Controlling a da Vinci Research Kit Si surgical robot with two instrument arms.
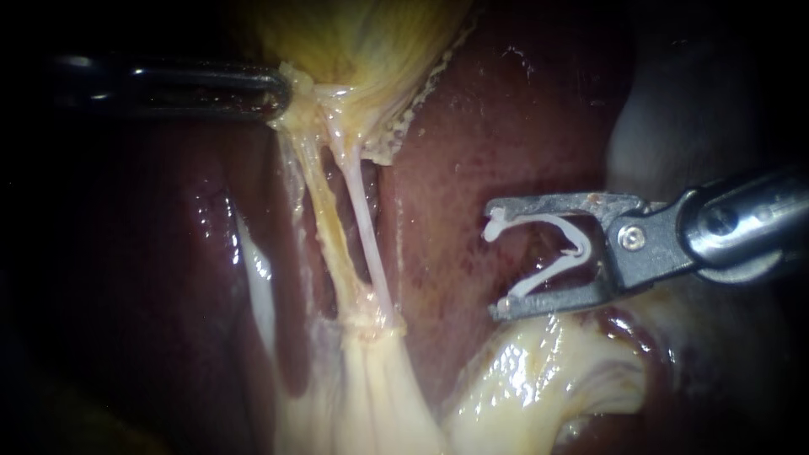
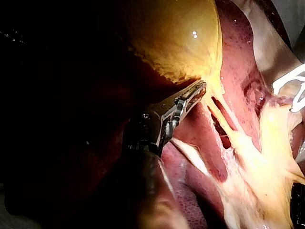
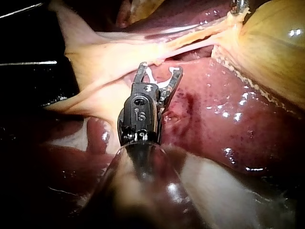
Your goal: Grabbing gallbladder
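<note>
The yellow gallbladder (image 1: 362, 34) hangs at the top of the endoscope view. My left instrument (image 1: 282, 84) comes in from the left, and its jaws are shut on the gallbladder's lower end (image 2: 193, 93). Two thin strands, a pale tube (image 1: 368, 227) and a yellowish one (image 1: 318, 211), stretch from there down to fatty tissue (image 1: 371, 379). My right instrument (image 1: 495, 257) comes in from the right, apart from the strands, over the liver (image 1: 506, 109). A white clip (image 1: 578, 246) sits between its wide-set jaws, touching both (image 3: 158, 71).
Dark red liver surrounds the strands on both sides (image 1: 194, 253). A glossy lump of pale fat (image 1: 548, 371) lies just below the right instrument. In the right wrist view the liver surface (image 3: 228, 119) is wet and shiny beside the jaws.
</note>
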